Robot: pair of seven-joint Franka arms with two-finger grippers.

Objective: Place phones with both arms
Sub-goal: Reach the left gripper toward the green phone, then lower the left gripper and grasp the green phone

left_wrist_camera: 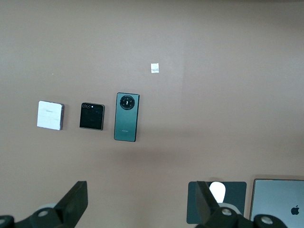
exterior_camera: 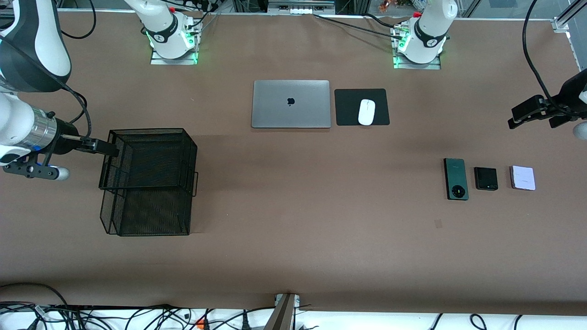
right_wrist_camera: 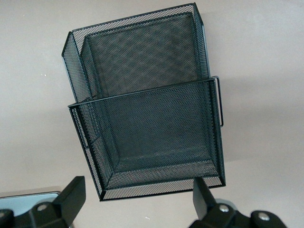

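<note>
Three phones lie in a row near the left arm's end of the table: a long dark green one (exterior_camera: 456, 178) with a round camera ring, a small black one (exterior_camera: 485, 178) and a small lilac-white one (exterior_camera: 523, 178). They also show in the left wrist view: green (left_wrist_camera: 127, 117), black (left_wrist_camera: 91, 116), lilac-white (left_wrist_camera: 50, 115). My left gripper (exterior_camera: 534, 117) (left_wrist_camera: 141, 192) hangs open and empty in the air, apart from the phones. My right gripper (exterior_camera: 98, 146) is open and empty over the edge of a black mesh basket (exterior_camera: 151, 130), which fills the right wrist view (right_wrist_camera: 142, 92) above the gripper (right_wrist_camera: 137, 190).
A closed grey laptop (exterior_camera: 290, 104) lies mid-table toward the bases, with a white mouse (exterior_camera: 366, 112) on a black pad (exterior_camera: 348, 107) beside it. A small white tag (left_wrist_camera: 155, 68) lies on the brown table near the green phone.
</note>
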